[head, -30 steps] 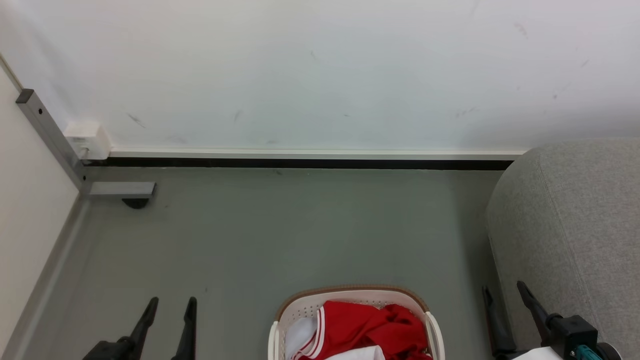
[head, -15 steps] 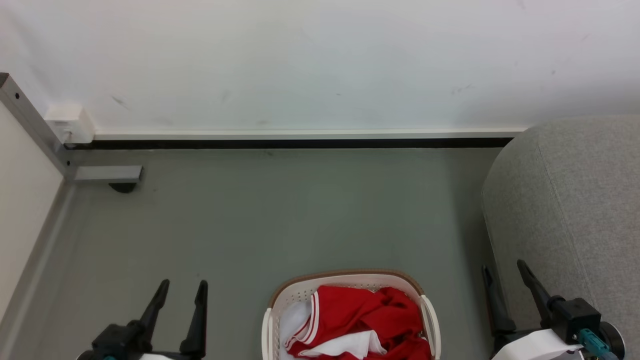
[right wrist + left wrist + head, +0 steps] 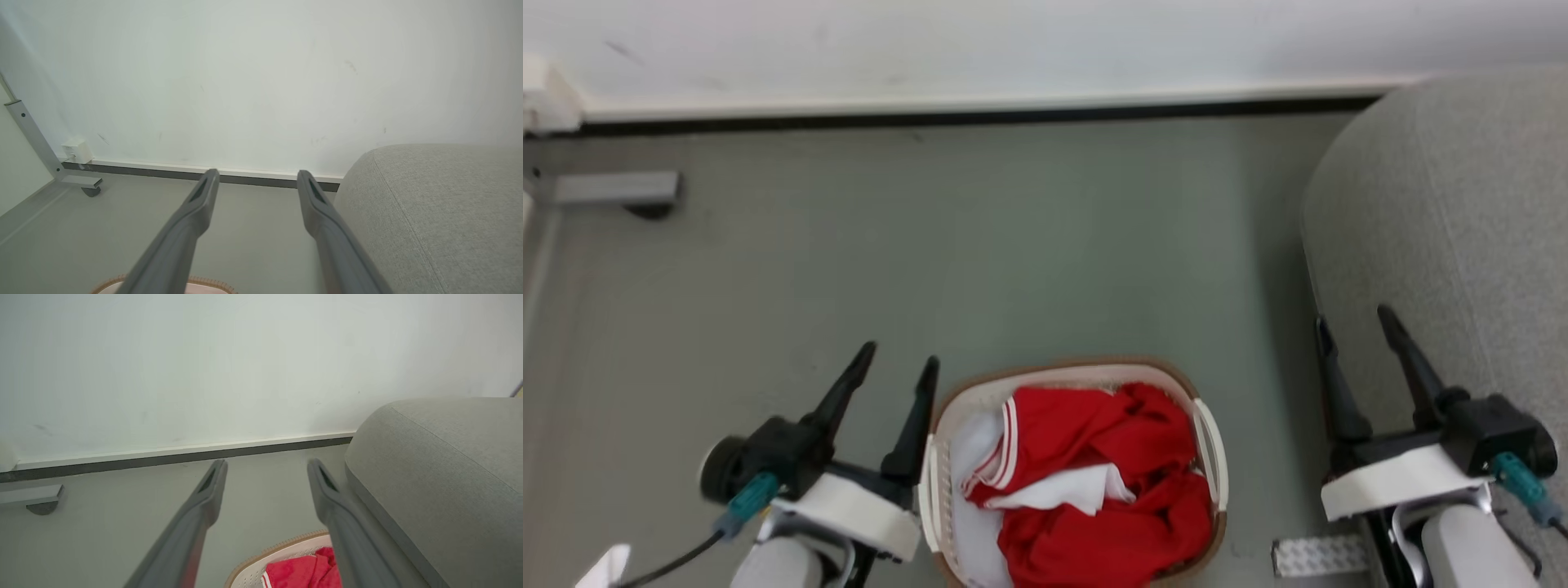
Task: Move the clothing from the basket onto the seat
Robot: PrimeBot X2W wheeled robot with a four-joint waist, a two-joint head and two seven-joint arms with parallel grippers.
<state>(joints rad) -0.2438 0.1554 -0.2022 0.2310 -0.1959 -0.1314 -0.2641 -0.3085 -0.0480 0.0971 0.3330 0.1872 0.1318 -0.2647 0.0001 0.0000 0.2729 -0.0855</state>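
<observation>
We see the clothing (image 3: 1094,474), bright red cloth with white striped trim and a white fold across its middle, heaped inside the basket (image 3: 1207,441). The basket stands on the grey floor (image 3: 1029,245) at the bottom centre of the head view. Its brown rim and cream perforated wall enclose the heap on every side we can see. Just beside its left wall hangs the left gripper (image 3: 900,359). The two dark fingers are spread apart with nothing between them, and the nearer finger lies close along the basket's edge; we cannot tell whether it touches. The right gripper (image 3: 1352,318) hangs on the other side, between the basket and the seat (image 3: 1445,204). It too is spread wide and empty, its outer finger showing against the grey upholstery. The seat's rounded arm rises at the right, apart from the basket with a strip of floor between them. A small pale perforated plate (image 3: 1319,555) sticks out from the right arm. Farther off, a dark baseboard (image 3: 980,114) runs under the white wall (image 3: 1013,41), and a grey metal foot (image 3: 613,188) stands at the far left.
</observation>
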